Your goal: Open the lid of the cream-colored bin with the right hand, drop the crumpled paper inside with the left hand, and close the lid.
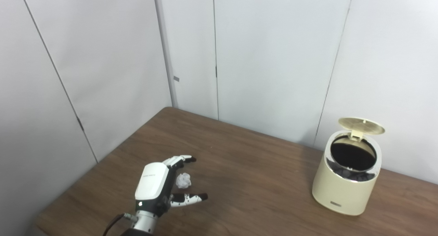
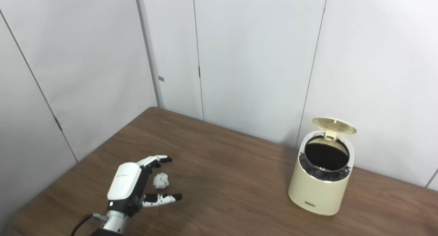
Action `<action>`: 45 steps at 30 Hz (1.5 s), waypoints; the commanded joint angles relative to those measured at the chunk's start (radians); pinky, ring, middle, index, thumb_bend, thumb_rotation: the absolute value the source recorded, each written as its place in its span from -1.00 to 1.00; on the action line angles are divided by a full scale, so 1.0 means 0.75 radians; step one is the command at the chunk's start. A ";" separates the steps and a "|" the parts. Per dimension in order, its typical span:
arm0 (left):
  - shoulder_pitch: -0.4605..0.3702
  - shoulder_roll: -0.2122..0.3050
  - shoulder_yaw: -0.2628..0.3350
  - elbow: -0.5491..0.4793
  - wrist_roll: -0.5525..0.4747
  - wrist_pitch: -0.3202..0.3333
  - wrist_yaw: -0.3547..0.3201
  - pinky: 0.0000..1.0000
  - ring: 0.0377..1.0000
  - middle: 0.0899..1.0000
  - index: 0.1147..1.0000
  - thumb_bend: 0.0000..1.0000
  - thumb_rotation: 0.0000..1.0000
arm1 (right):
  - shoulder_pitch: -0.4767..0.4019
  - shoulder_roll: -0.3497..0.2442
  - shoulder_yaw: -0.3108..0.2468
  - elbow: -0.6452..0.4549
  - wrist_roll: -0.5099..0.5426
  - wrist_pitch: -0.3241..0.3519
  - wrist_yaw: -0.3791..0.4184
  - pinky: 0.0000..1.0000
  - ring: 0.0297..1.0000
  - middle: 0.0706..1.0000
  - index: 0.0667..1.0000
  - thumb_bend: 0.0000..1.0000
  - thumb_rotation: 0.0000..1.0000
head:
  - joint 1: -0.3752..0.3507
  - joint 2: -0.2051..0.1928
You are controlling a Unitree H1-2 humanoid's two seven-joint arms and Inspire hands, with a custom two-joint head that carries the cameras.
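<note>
Brown wood-grain table [image 1: 260,188]: 1, carrying everything in view, its far edge against the wall.
Left hand [image 1: 155,184]: 1 white-backed robot hand with black-tipped fingers, nearest the camera at the table's near left. Fingers and thumb are spread apart, holding nothing.
Fingers [image 1: 181,159]: stretched forward on the far side of the paper.
Thumb [image 1: 190,198]: stretched forward on the near side of the paper.
Small white crumpled paper ball [image 1: 183,180]: 1, lying on the table inside the gap between fingers and thumb, just beside the palm; whether it touches the hand cannot be told.
Right hand: not in either view.
Cream-colored round plastic bin [image 1: 345,184]: 1, upright, at the right, well apart from the paper.
Round cream lid [image 1: 361,125]: 1, tilted up at the bin's back edge, the dark inside exposed.
White panel walls [image 1: 273,58]: behind the table.
</note>
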 commanded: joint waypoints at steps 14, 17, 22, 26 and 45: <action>-0.019 0.055 -0.053 -0.004 0.068 0.111 0.056 0.28 0.56 0.60 0.58 1.00 -0.20 | 0.085 0.005 0.019 0.072 -0.024 -0.053 -0.015 0.33 0.60 0.65 0.66 0.81 0.77 | -0.013 0.006; -0.016 0.056 -0.060 0.009 0.080 0.126 0.079 0.21 0.48 0.53 0.50 1.00 -0.17 | 0.090 0.005 0.017 0.065 -0.020 -0.053 -0.006 0.32 0.60 0.65 0.65 0.82 0.78 | -0.019 0.009; -0.013 0.040 -0.075 0.030 0.101 0.184 0.076 0.04 0.25 0.37 0.35 1.00 -0.14 | 0.097 0.003 0.014 0.047 -0.031 -0.053 0.000 0.27 0.57 0.63 0.63 0.88 0.81 | -0.021 0.013; -0.015 0.036 -0.092 0.040 0.092 0.235 0.058 0.02 0.18 0.28 0.27 0.99 -0.12 | 0.100 0.001 0.015 0.047 -0.018 -0.053 0.006 0.23 0.55 0.61 0.61 0.89 0.80 | -0.025 0.018; -0.037 0.115 -0.143 0.230 0.033 0.327 -0.016 0.09 0.25 0.31 0.31 0.94 -0.08 | 0.121 -0.006 0.009 0.012 -0.036 -0.052 0.045 0.14 0.49 0.57 0.56 0.99 0.84 | -0.050 0.037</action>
